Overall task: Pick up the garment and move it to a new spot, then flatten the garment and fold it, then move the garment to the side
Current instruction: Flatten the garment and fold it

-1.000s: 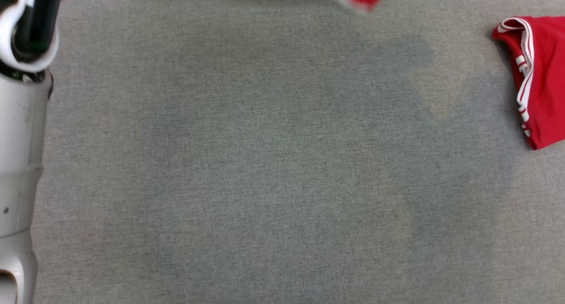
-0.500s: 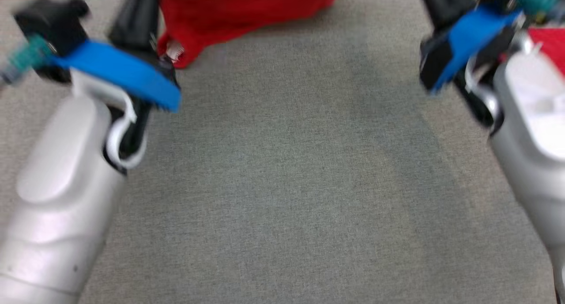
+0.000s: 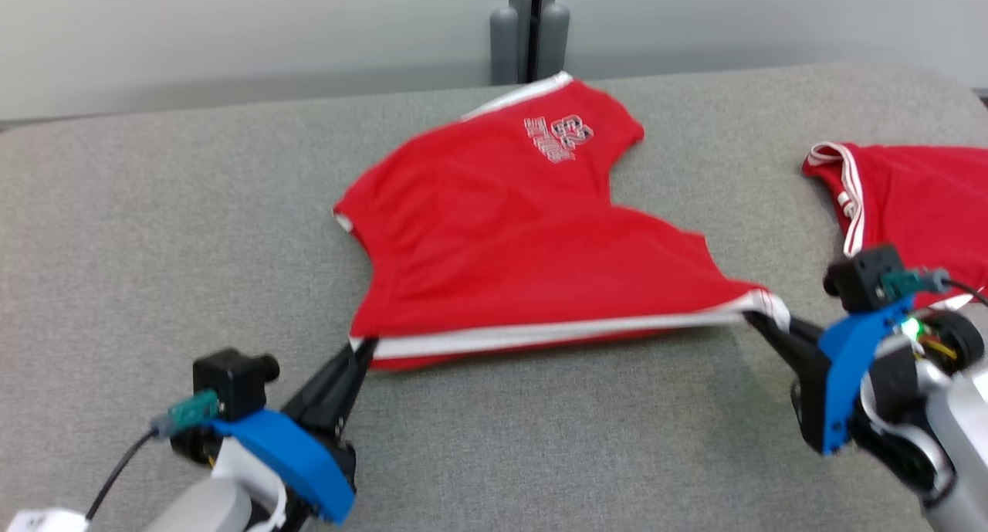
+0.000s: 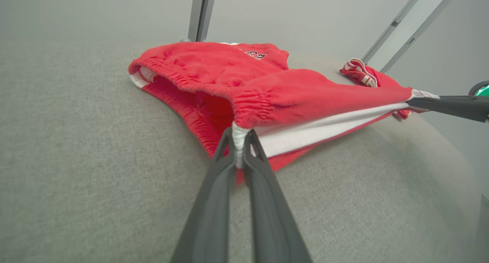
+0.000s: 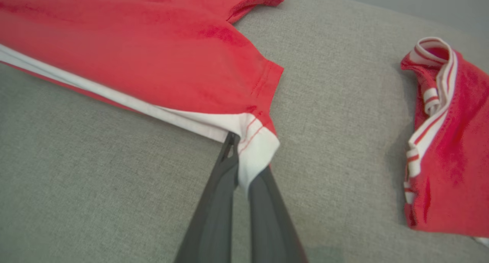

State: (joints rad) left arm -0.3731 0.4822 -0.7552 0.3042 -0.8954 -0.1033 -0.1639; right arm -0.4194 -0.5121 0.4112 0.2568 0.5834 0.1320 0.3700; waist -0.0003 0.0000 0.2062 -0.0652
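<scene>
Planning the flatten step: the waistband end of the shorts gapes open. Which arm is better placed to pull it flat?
Left. The left gripper is shut on the waistband corner of the red shorts; the right gripper pinches the far leg-hem corner, beside the second red garment.

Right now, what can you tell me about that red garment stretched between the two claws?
The red garment looks like soft knit sports shorts, with a white stripe along its near edge, a pale printed logo on the far leg and a gathered waistband on the robot's left. It lies spread on the grey padded surface, near edge pulled taut. The left claw pinches the stripe's waistband end; the right claw pinches its hem end. A second red piece lies apart, to the right.
</scene>
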